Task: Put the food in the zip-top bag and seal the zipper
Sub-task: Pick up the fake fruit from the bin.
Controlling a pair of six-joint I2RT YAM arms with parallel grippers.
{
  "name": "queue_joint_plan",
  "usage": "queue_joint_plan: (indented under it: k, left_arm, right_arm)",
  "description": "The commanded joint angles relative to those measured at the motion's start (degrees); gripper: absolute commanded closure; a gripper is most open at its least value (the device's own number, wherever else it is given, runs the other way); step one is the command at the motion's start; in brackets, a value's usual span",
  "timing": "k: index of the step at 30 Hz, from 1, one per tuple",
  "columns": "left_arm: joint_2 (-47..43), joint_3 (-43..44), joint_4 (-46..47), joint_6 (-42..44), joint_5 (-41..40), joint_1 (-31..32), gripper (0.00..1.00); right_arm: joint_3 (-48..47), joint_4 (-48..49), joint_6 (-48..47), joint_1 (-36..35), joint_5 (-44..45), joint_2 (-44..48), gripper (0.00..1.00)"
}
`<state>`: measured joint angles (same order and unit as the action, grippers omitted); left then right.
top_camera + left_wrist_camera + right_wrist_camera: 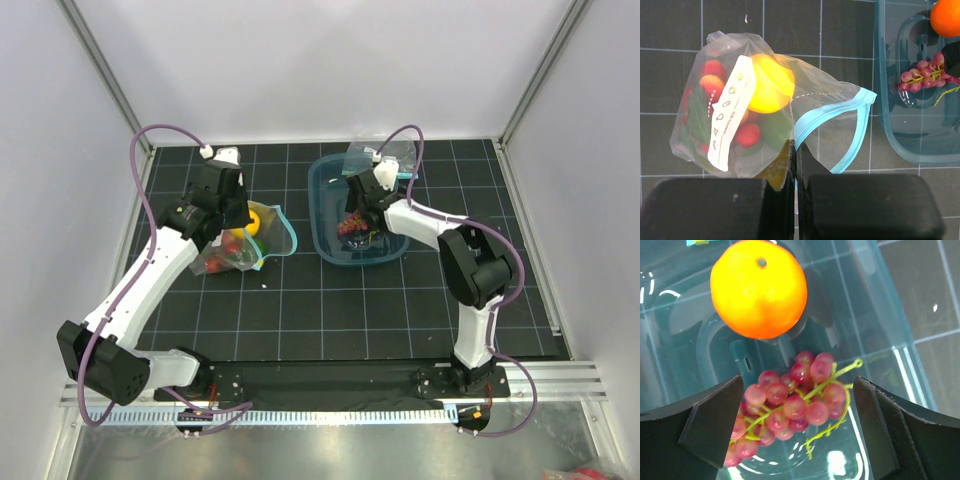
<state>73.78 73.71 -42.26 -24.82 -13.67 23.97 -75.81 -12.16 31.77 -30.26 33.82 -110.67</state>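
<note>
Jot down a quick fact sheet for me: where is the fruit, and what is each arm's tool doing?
Bag: zip-top bag, mouth open
Inside bag: lemon, strawberries
In teal tub: orange, grape bunch
Left tool: shut on the bag's edge
Right tool: open, straddling the grape bunch

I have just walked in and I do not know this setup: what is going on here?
A zip-top bag is being filled. The left tool is shut on the bag's edge beside the zipper, and the mouth is open. A lemon and strawberries already lie inside. The right tool is open, with its fingers on either side of the grape bunch in the teal tub, not yet closed on it. An orange also waits there.
</note>
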Motion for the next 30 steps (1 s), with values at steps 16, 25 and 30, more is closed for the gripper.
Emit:
queue_joint_plan:
  k: [16,25,30]
  left_arm:
    - [-1.0,1.3,1.0,0.4,0.6,-0.4,1.0]
    - [-1.0,1.3,1.0,0.4,0.7,-0.4,1.0]
    - [-1.0,1.3,1.0,0.3,0.8,-0.4,1.0]
  right_arm:
    - [-10.9,-20.8,32.5,-0.3,5.5,-8.2,0.16]
    - [8.1,7.3,18.6,-1.8,0.4,7.4,0.73]
    - [15.3,19.3,9.8,-3.0,-5.8,14.5,0.77]
